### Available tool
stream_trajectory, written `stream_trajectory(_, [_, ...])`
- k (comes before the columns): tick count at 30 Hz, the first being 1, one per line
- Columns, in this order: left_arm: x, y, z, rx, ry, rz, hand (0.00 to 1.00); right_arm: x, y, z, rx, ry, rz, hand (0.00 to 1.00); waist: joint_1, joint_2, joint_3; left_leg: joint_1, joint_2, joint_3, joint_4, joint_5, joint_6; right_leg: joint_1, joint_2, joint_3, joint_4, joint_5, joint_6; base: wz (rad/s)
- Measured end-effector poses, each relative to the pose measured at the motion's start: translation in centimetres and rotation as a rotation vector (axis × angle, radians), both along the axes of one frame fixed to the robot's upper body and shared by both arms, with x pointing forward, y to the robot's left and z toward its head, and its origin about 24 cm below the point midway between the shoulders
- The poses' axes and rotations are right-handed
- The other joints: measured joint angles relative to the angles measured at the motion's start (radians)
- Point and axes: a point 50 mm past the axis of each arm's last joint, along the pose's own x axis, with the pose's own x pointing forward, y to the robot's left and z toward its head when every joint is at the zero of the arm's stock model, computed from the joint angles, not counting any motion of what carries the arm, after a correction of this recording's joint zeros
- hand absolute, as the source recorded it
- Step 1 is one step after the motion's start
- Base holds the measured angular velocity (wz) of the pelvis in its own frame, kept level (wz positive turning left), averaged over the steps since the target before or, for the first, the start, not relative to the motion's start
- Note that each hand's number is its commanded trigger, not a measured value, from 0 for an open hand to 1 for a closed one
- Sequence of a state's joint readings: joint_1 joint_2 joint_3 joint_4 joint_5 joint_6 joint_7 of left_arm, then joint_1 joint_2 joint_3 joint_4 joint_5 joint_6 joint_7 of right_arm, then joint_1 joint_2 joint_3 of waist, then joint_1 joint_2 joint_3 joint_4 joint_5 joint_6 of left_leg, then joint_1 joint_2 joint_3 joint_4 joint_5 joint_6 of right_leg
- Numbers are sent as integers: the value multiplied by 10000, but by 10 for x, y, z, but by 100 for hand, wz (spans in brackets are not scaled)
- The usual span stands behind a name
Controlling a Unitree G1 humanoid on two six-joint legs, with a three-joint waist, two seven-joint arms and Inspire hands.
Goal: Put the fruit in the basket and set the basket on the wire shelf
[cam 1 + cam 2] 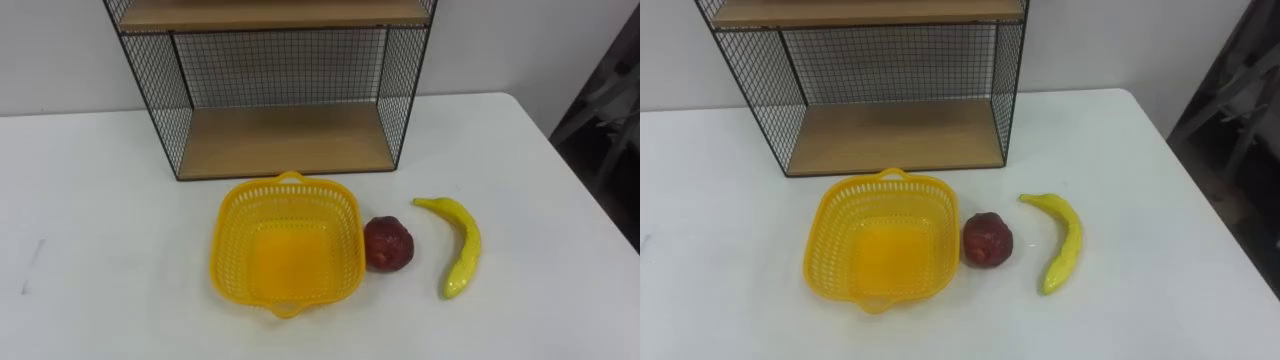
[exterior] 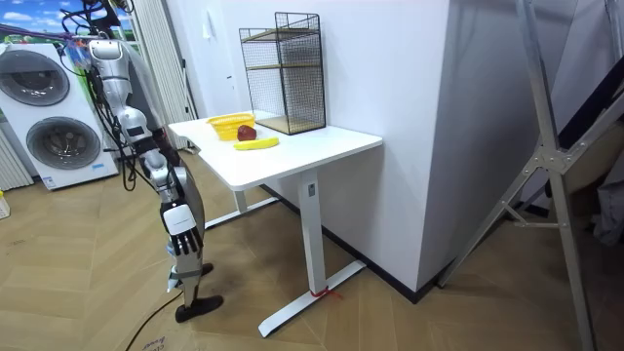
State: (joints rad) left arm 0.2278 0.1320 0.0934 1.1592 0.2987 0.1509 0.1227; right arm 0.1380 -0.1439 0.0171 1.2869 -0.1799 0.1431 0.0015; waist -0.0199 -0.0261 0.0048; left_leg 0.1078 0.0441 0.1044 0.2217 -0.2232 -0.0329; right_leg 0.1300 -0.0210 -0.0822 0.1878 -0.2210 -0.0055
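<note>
Nearest, a yellow basket (image 1: 287,243) is seen empty on the white table (image 1: 100,220). Just beside the basket's right rim a dark red fruit (image 1: 388,243) is placed; a banana (image 1: 457,243) is laid further right of the basket, apart from it. Behind the basket the wire shelf (image 1: 280,140) is stood. Of the robot's hands (image 2: 185,146), the one hanging beside the table is open; whether the other is open or closed cannot be told.
</note>
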Motion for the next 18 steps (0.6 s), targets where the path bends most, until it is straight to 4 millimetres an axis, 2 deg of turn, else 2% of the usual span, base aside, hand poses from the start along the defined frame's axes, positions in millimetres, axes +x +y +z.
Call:
stream_trajectory(8, [1, 0, 0, -16, -82, -22, 0, 1, 0, 0, 1, -66, -53, 0, 21, 1, 0, 8, -2, -9, 1, 0, 0, 0, -3, -3, 2, 0, 0, 0])
stream_trajectory(12, [3, 0, 0, 38, -164, -76, 0, 4, 0, 0, -114, -341, -673, 0, 38, -3, -1, 1, -2, 20, -5, 0, 0, -6, 2, -6, 2, 0, 1, 0])
stream_trajectory(15, [5, 1, 1, 195, -315, -321, 0, 5, -1, 0, -288, -696, -1891, 0, 45, -5, -1, -11, -2, 27, -5, 0, 0, -8, 0, -12, 2, 0, 1, 0])
stream_trajectory(18, [5, 2, 1, 273, -490, -255, 0, 6, -5, 1, -308, -1625, -4888, 0, -15, 0, 6, -1, -2, 46, -11, 0, 0, 0, 6, 1, -4, 1, 1, 0])
